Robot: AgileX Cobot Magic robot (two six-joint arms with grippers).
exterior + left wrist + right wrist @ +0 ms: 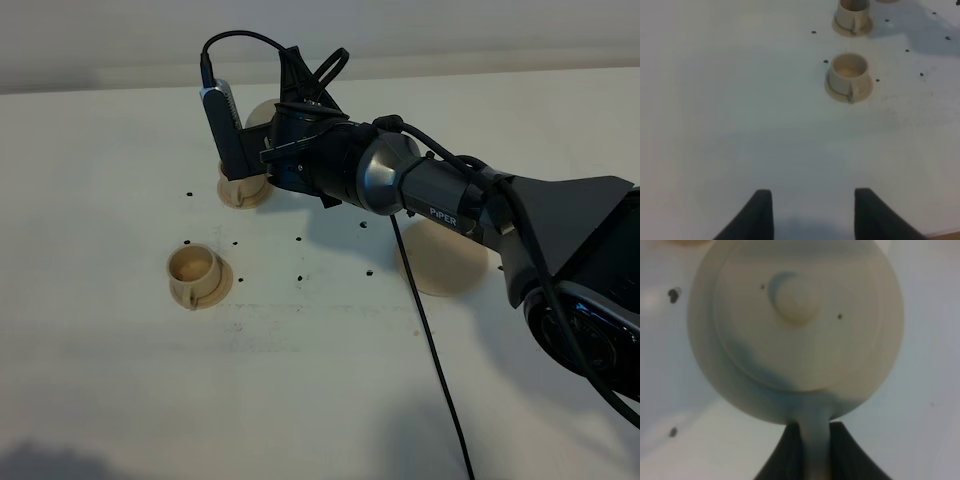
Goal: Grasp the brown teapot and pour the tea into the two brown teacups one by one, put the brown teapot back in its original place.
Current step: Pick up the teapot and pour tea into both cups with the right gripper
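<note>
My right gripper (288, 100) reaches across to the left and is shut on the loop handle of the brown teapot (795, 325), held off the table. In the exterior view only a tan edge of the teapot (259, 113) shows behind the gripper, right above the far teacup (243, 190). The near teacup (195, 273) stands on its saucer, apart from the arm. The flat tan saucer disc (440, 258) lies bare under the right arm. My left gripper (812, 215) is open and empty, low over the table, with both teacups (847, 77) (852, 17) ahead of it.
A black cable (430, 350) trails from the right arm across the white table (120, 400). Small dark specks (300, 240) dot the table around the cups. The table's far edge (100, 85) runs behind the cups.
</note>
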